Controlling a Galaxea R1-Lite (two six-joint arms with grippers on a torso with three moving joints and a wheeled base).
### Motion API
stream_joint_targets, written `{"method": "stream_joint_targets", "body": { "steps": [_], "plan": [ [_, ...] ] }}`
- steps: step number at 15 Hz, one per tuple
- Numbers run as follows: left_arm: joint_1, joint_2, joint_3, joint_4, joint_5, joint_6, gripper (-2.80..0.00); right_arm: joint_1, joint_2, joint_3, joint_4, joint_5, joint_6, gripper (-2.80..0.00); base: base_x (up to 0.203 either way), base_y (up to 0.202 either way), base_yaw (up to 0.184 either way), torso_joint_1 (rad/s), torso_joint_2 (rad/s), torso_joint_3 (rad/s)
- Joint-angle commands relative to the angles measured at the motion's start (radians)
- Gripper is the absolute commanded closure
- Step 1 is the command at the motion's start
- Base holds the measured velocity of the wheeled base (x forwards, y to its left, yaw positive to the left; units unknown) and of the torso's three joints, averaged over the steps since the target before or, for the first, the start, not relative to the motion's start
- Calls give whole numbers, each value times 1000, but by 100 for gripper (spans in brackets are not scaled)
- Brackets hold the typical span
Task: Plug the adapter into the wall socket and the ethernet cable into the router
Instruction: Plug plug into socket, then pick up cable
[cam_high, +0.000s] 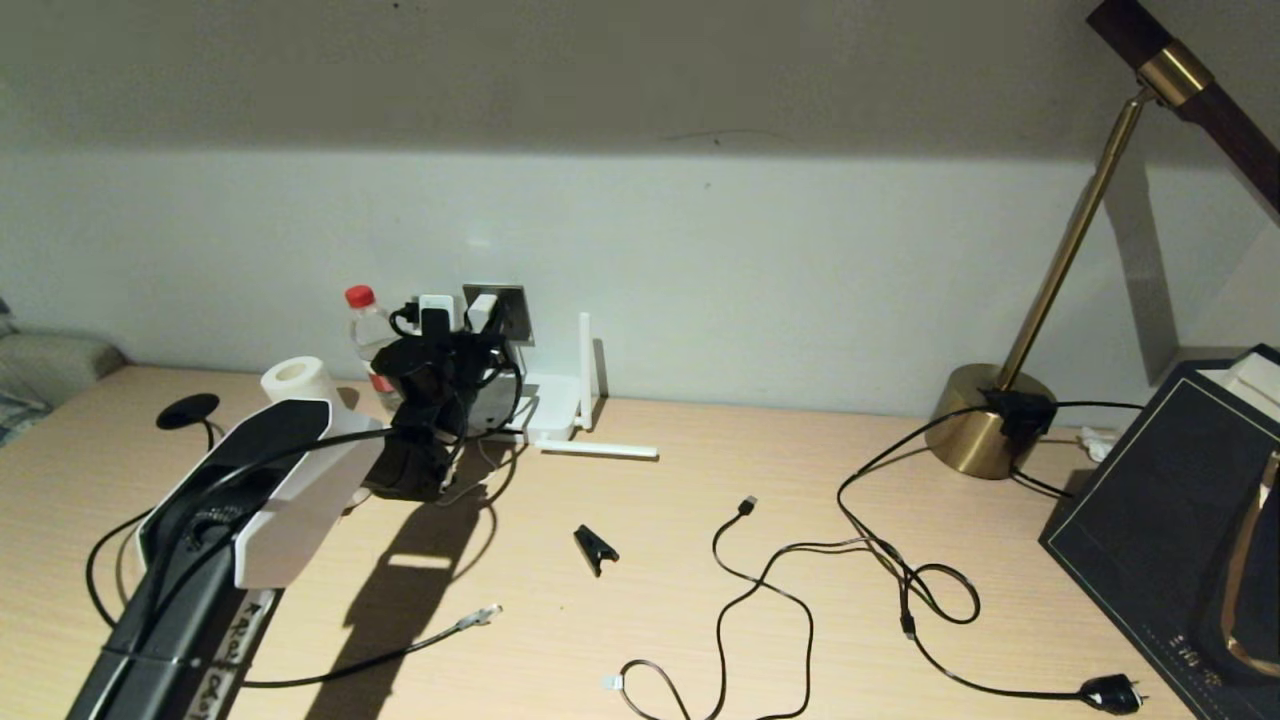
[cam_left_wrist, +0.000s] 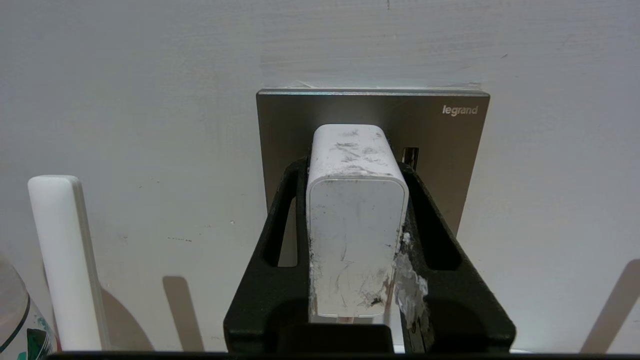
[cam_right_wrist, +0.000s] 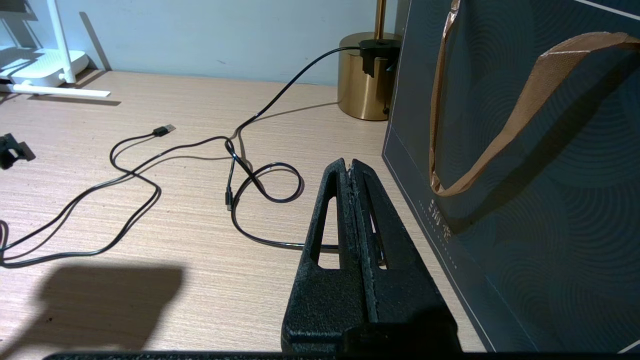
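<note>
My left gripper (cam_left_wrist: 356, 167) is shut on the white adapter (cam_left_wrist: 356, 220), with a black finger against each side. The adapter's far end is against the grey wall socket (cam_left_wrist: 450, 150); its pins are hidden. In the head view the left gripper (cam_high: 478, 335) holds the adapter (cam_high: 483, 310) at the wall socket (cam_high: 515, 300), just above the white router (cam_high: 556, 402). The ethernet cable's clear plug (cam_high: 486, 613) lies loose on the desk near the front, and its black disc (cam_high: 187, 410) sits at the far left. My right gripper (cam_right_wrist: 350, 165) hangs shut and empty above the desk beside a dark bag.
One router antenna (cam_high: 600, 450) lies flat on the desk and another (cam_high: 585, 365) stands upright. A bottle (cam_high: 365, 325) and paper roll (cam_high: 295, 378) stand left of the socket. A black clip (cam_high: 596, 548), USB-tipped cable (cam_high: 745, 505), mains plug (cam_high: 1110, 692), brass lamp base (cam_high: 985, 435) and dark bag (cam_high: 1170, 520) lie rightward.
</note>
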Motion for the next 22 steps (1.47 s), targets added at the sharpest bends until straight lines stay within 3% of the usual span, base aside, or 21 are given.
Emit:
{"method": "stream_joint_targets", "body": {
  "steps": [1,7,8,9,22],
  "plan": [
    [-1,6,0,-2,-4,1,0,0,2,35,0,0,1,0,0,0,0,0,0,0],
    [-1,6,0,-2,4,1,0,0,2,35,0,0,-1,0,0,0,0,0,0,0],
    [-1,5,0,-5,2,-1,-119,0,2,35,0,0,-1,0,0,0,0,0,0,0],
    [-1,3,0,-7,1,-1,-280,0,2,35,0,0,1,0,0,0,0,0,0,0],
    [-13,-2,10,-29,2,-1,-280,0,2,35,0,0,1,0,0,0,0,0,0,0]
  ]
}}
